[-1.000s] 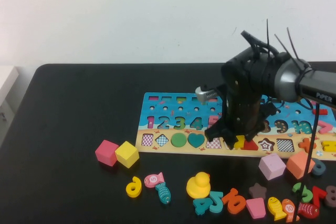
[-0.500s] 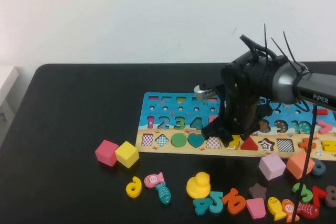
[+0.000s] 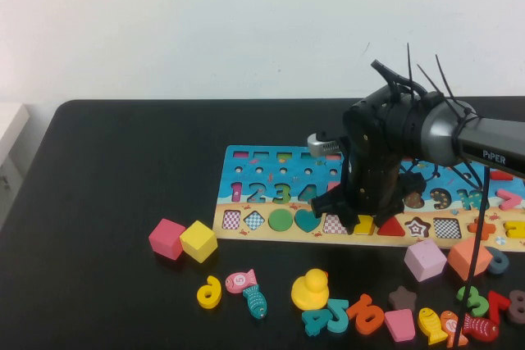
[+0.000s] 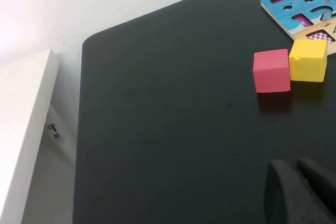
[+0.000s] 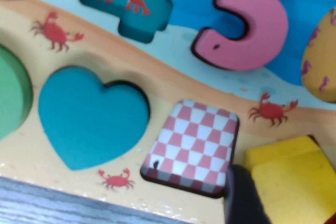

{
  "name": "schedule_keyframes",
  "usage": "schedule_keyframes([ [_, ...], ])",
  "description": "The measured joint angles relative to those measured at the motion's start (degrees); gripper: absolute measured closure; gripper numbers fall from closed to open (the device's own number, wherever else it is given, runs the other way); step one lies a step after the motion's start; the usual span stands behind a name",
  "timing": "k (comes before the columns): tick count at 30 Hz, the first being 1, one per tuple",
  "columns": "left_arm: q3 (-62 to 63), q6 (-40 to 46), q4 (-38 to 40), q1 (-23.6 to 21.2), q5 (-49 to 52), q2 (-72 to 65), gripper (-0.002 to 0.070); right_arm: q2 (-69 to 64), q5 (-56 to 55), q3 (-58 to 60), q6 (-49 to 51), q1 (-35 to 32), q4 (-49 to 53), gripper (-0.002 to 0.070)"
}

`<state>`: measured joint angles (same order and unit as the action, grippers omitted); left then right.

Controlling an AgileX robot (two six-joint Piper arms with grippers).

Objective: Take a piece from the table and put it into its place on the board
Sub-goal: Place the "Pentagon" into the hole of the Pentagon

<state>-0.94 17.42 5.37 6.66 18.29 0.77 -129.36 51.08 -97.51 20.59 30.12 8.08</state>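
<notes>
The piece [image 3: 366, 225], a small flat yellow block, lies low on the board's sandy strip between a checkered cut-out [image 3: 334, 224] and a red triangle [image 3: 391, 226]. My right gripper [image 3: 361, 220] points down onto it and is shut on it. In the right wrist view one dark finger [image 5: 242, 198] presses against the side of the piece [image 5: 292, 179], and the other finger is out of frame. The board [image 3: 271, 171] lies on the black table [image 3: 123, 170]. My left gripper [image 4: 302, 190] hovers well above bare table, fingers together and holding nothing. The left arm is outside the high view.
A pink cube [image 3: 166, 238] and a yellow cube [image 3: 198, 240] sit left of the board. In front lie a yellow duck [image 3: 311, 288], a lilac cube [image 3: 425, 259], an orange cube [image 3: 468, 257] and several loose numbers and fish. A white ledge [image 4: 21, 129] borders the table's left.
My right gripper has shifted a little to the left and down with the yellow piece, which now sits lower against the strip. The left gripper and loose pieces have not moved.
</notes>
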Motion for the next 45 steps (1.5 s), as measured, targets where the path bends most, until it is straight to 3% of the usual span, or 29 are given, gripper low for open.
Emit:
schedule_keyframes([
  [31,0.00,0.00,0.00,0.00,0.00,0.00,0.0677,0.00,0.80,-0.10,3.99,0.00,0.56,0.0309],
  [45,0.00,0.00,0.00,0.00,0.00,0.00,0.0677,-0.73,7.98,-6.31,4.29,-0.14,2.49,0.0309],
])
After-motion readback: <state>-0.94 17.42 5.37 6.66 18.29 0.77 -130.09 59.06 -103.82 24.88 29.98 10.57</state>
